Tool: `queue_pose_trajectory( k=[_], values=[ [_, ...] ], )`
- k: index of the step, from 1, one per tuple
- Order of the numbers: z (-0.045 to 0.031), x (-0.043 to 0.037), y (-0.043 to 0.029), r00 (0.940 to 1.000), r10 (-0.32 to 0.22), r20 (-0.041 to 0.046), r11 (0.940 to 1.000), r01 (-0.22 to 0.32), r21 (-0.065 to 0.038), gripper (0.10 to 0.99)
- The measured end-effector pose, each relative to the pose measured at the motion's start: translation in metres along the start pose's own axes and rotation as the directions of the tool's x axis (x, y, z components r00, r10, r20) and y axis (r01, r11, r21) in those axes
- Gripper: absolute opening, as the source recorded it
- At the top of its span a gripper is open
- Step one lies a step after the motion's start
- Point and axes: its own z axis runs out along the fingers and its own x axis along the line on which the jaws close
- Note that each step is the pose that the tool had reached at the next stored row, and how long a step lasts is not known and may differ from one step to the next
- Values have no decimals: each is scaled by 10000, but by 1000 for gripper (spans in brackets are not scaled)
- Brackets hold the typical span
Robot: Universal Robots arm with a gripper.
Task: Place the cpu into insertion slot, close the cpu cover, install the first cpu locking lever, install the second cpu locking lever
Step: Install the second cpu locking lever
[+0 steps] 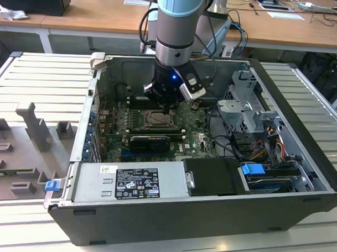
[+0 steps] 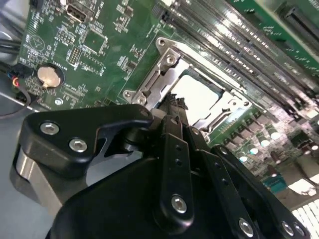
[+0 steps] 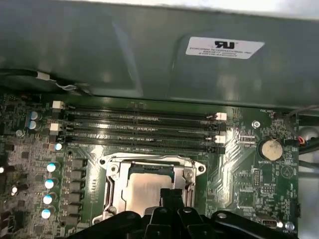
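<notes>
The cpu [image 2: 199,94] [image 3: 142,191] lies flat in the insertion slot [image 1: 156,119] on the green board, its pale face showing. The silver cpu cover [image 2: 167,62] [image 3: 115,181] lies down around it, framing the chip through its window. My gripper [image 1: 168,110] [image 2: 173,103] [image 3: 172,195] hangs low over one edge of the socket. Its black fingers are shut, with nothing seen between them, and the tips sit at the cover's rim beside the chip. The locking levers cannot be made out clearly.
Long black memory slots [image 3: 139,127] [image 2: 224,30] run beside the socket, and a coin battery [image 2: 49,74] [image 3: 271,148] sits on the board. In the case are a long black card [image 1: 150,141], the power supply [image 1: 128,180] and a drive cage [image 1: 252,107].
</notes>
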Motion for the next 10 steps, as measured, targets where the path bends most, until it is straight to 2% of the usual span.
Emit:
queue_pose_trajectory(
  k=[5,10],
  values=[
    [-142,1,-34,10000,0,1,10000,0,-2,106],
    [-157,11,-182,10000,-1,0,10000,1,-4,106]
  ],
)
